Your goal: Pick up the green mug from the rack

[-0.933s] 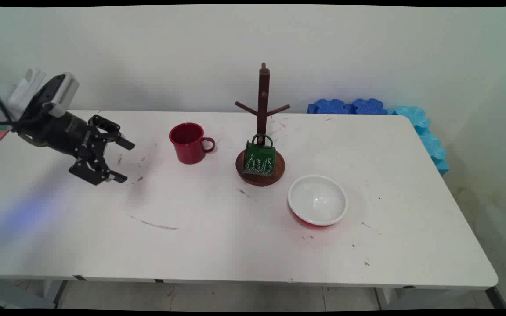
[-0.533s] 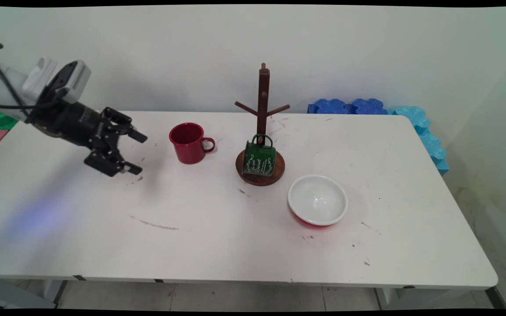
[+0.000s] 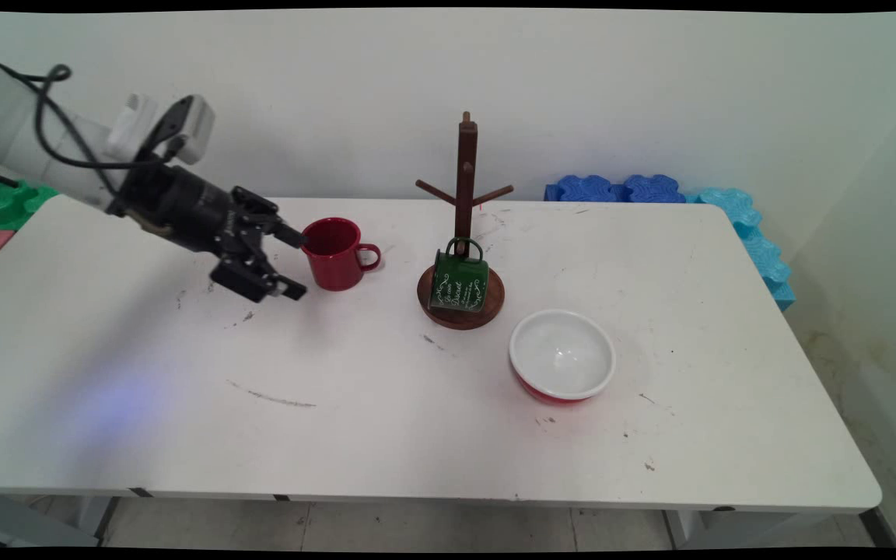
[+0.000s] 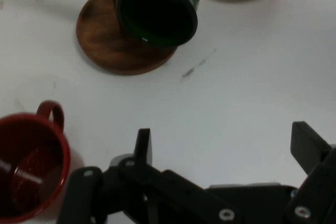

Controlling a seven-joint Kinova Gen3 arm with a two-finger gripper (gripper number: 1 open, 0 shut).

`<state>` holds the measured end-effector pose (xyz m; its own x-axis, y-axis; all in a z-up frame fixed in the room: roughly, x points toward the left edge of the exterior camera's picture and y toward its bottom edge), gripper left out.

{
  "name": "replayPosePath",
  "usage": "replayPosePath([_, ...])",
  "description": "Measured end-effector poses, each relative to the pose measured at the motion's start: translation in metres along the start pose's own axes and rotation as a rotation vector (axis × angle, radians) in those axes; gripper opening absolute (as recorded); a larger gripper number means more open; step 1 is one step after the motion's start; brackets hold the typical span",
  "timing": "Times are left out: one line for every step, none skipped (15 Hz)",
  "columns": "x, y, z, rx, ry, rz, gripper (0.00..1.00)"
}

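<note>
A plain pale wall stood behind the white worktop (image 3: 386, 420), which was scuffed with grey marks. I used the red mug (image 3: 331, 253) as my landmark. It stood upright with its mouth open and its handle turned away from me. My hand (image 3: 292, 263) hung just beside it on the side opposite the handle, fingers spread wide and holding nothing, one fingertip close to the rim, though I could not tell whether it touched. Beyond the mug's handle side stood the wooden mug tree (image 3: 463, 225) on its round base, with a green mug (image 3: 460, 281) tipped against the post, its mouth facing me in the hand view. Farther off the same way, and nearer the front edge, sat a white bowl (image 3: 562, 355) with a red outside. Blue foam pieces (image 3: 728, 214) lay at the far corner. The red mug looked like enamelled metal: I judged it light, stiff and rather slick, best taken across the rim or wall.
</note>
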<state>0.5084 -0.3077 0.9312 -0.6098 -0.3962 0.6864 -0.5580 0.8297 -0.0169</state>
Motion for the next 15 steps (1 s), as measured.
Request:
replayPosePath([0.004,0.001,0.007,-0.002,0.008,-0.011,1.0])
replayPosePath([0.008,0.001,0.014,-0.005,0.015,-0.021,1.0])
replayPosePath([0.012,0.002,0.022,-0.009,0.024,-0.034,1.0])
replayPosePath([0.015,0.002,0.03,-0.014,0.033,-0.049,1.0])
replayPosePath([0.018,0.003,0.037,-0.017,0.04,-0.062,1.0])
replayPosePath([0.019,0.003,0.042,-0.02,0.044,-0.072,1.0])
replayPosePath([0.022,0.003,0.049,-0.023,0.051,-0.087,1.0])
replayPosePath([0.024,0.004,0.057,-0.027,0.059,-0.107,1.0])
replayPosePath([0.026,0.004,0.065,-0.029,0.067,-0.129,1.0])
replayPosePath([0.027,0.004,0.072,-0.032,0.073,-0.147,1.0])
replayPosePath([0.028,0.004,0.08,-0.034,0.079,-0.169,1.0])
replayPosePath([0.029,0.004,0.087,-0.036,0.084,-0.191,1.0])
replayPosePath([0.03,0.004,0.093,-0.037,0.089,-0.21,1.0])
replayPosePath([0.03,0.004,0.1,-0.039,0.093,-0.233,1.0])
replayPosePath([0.03,0.004,0.106,-0.04,0.098,-0.254,1.0])
